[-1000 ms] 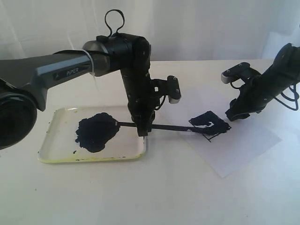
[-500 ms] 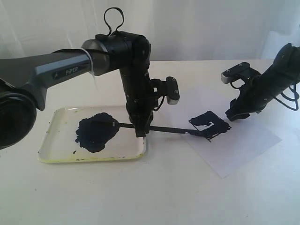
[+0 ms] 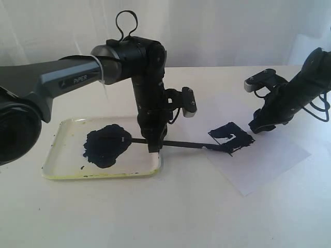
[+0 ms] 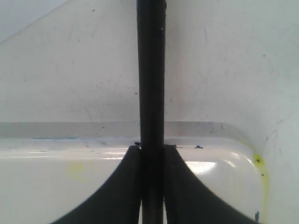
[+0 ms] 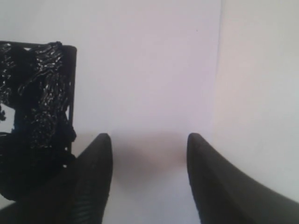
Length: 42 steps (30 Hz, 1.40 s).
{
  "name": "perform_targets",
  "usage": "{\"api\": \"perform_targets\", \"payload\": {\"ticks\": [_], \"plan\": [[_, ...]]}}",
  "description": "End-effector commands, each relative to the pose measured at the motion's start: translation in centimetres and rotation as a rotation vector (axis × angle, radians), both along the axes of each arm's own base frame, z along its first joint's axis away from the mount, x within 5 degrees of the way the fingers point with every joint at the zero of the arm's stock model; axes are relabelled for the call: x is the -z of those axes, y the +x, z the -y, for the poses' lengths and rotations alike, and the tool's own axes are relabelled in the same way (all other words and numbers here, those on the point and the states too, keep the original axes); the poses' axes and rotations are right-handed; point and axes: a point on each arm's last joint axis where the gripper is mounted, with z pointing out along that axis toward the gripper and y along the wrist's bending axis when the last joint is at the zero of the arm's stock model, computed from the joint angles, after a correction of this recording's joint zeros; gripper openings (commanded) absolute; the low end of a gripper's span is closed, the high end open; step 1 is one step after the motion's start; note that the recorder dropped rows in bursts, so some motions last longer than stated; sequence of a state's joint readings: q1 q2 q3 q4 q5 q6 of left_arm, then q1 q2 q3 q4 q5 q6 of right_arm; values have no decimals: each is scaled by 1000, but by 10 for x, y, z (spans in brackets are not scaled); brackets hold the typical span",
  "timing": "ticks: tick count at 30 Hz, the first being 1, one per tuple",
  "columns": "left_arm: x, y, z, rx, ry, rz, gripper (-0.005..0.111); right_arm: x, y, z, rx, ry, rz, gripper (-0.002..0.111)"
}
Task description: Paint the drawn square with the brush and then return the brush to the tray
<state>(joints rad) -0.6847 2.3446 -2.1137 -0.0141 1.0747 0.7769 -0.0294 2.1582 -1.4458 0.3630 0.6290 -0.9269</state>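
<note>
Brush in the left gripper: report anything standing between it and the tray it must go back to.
Nothing visible does. The long thin black brush, clamped in the left gripper, already crosses over one rim of the shallow pale yellowish tray; only the blue-black paint blob sits inside it.

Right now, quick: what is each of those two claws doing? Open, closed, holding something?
Left gripper: closed on the brush.
Right gripper: open, holding nothing.
</note>
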Motion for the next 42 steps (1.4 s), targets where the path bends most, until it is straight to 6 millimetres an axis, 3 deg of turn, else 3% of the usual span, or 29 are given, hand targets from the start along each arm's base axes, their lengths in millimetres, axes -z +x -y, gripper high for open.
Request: {"api": "perform_targets", "payload": {"ticks": [1, 12, 16, 27, 42], "plan": [[-12, 4, 3, -53, -65, 56, 0, 9, -1, 1, -13, -12, -24, 47], [-19, 10, 7, -56, -129, 132, 0, 9, -1, 1, -12, -13, -22, 47], [-5, 14, 10, -48, -123, 146, 0, 9, -1, 1, -12, -13, -22, 47], [8, 16, 13, -27, -107, 150, 0, 9, -1, 1, -11, -11, -22, 47], [11, 13, 6, 7, -15, 129, 0, 9, -1, 1, -21, -14, -21, 47]]}}
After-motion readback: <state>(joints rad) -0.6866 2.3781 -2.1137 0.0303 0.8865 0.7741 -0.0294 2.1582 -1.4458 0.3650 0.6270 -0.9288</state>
